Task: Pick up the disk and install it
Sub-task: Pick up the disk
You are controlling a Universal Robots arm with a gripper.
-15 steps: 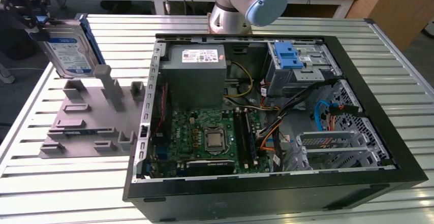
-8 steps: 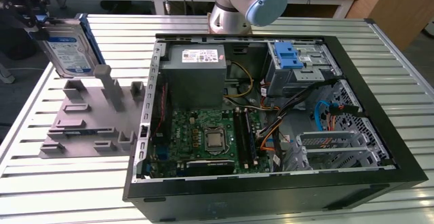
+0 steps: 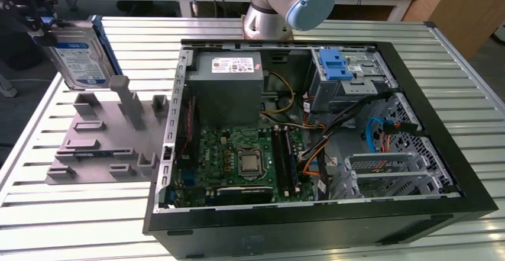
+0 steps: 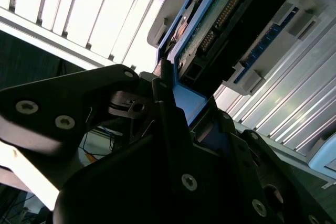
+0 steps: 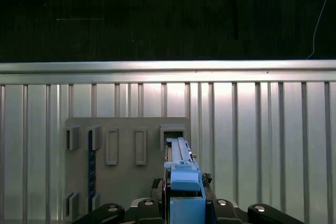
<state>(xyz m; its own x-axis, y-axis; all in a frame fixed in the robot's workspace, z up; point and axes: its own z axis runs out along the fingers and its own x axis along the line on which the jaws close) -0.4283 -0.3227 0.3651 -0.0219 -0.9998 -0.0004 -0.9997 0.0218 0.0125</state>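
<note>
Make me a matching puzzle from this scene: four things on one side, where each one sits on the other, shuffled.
Things:
1 disk
2 grey rack
3 blue latch
4 green circuit board

Places:
a on the slatted table beside the computer case
b flat on the case's bottom
c gripped in the jaws
d in the case, toward the exterior view's right

Pairs: 1-c, 2-a, 3-d, 4-b.

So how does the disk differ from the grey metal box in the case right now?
The disk is held on edge in the gripper over the grey fixture; the grey metal box sits inside the case. The disk is smaller, with a blue frame; the grey metal box is plain grey. Both are rectangular and carry labels.
</note>
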